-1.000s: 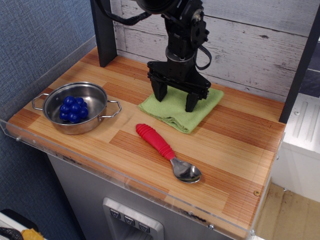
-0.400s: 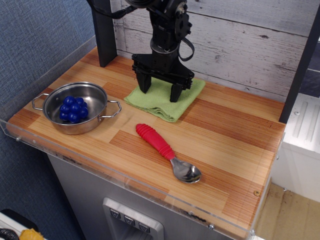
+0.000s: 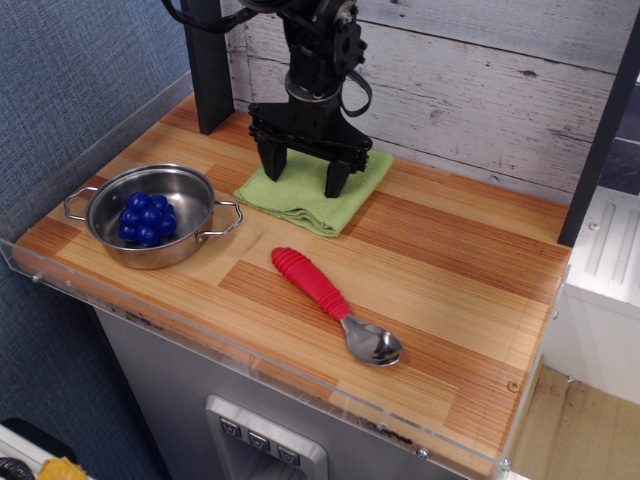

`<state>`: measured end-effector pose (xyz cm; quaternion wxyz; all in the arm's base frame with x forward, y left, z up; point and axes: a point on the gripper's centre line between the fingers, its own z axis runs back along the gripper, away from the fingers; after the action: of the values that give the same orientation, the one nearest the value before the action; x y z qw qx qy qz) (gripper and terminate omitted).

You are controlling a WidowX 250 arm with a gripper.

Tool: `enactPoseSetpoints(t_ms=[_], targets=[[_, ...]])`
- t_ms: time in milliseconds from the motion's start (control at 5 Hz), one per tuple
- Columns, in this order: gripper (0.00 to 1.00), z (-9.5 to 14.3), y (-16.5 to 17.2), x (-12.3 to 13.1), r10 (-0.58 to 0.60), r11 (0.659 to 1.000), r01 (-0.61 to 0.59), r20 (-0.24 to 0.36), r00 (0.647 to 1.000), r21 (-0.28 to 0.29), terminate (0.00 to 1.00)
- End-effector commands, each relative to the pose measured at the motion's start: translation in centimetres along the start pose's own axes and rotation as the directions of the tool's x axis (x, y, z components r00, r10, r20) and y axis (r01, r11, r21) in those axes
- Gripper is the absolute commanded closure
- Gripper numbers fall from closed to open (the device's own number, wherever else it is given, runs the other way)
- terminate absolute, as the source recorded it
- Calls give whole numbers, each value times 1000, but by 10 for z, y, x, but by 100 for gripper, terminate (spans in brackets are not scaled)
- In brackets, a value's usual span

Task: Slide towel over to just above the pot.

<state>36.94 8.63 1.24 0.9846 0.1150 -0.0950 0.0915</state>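
The light green folded towel [image 3: 312,196] lies on the wooden counter, right of and slightly behind the steel pot [image 3: 152,214]. The pot stands at the front left with blue balls [image 3: 146,220] inside and two wire loop handles. My black gripper [image 3: 301,174] is open, its two fingers spread wide and pressed down on the towel's top. The fingers hide part of the cloth. A small gap of bare wood lies between the towel's left corner and the pot's right handle.
A spoon with a red ribbed handle [image 3: 335,305] lies in front of the towel. A dark post [image 3: 208,66] stands at the back left, another at the right edge [image 3: 600,130]. A clear acrylic lip [image 3: 250,350] runs along the counter's front and left edges.
My gripper and the towel under it have slid left along the back of the counter, toward the pot. The pot and spoon have not moved.
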Motion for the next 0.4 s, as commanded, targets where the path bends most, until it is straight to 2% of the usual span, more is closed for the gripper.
enactPoseSetpoints(t_ms=[0,200], targets=[[0,5,16,-4,31,1000,-31,10,999,-2,0],[0,14,16,1,30,999,-29,31,999,-15,0]])
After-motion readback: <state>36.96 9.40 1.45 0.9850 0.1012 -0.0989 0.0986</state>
